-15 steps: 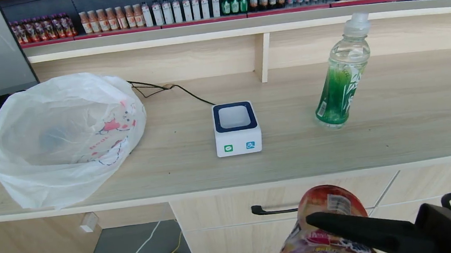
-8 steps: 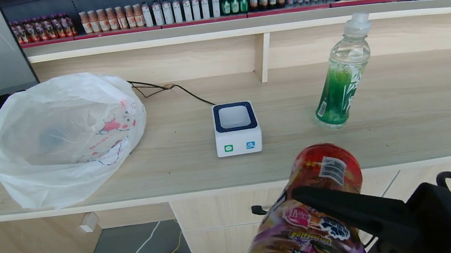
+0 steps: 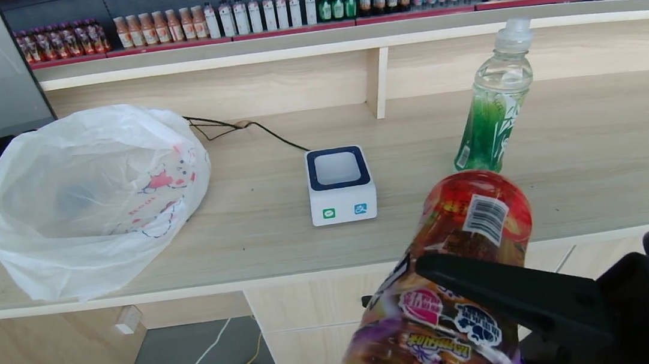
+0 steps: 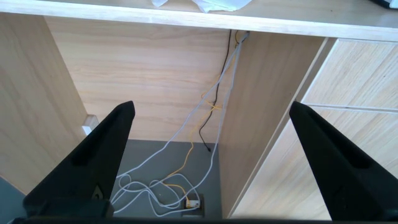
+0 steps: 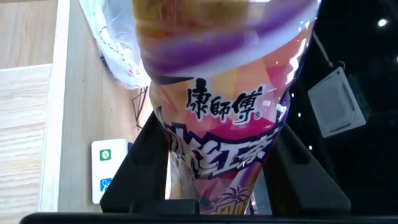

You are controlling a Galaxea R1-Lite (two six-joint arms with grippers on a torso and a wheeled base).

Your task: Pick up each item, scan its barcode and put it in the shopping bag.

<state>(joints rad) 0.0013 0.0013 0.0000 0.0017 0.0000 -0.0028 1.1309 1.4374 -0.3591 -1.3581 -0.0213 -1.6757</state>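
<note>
Between the right gripper's [image 5: 221,168] black fingers, clamped tight, the tea bottle [image 3: 463,240] hangs nearer than the scanner [image 3: 340,184] and to its right. Its long axis slants up and away, with the barcode on its rounded red end. The wrap is glossy and printed. The left gripper [image 4: 211,109] gapes wide.

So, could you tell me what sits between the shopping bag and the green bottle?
In the head view, the white barcode scanner stands on the counter between the shopping bag and the green bottle, touching neither.
</note>
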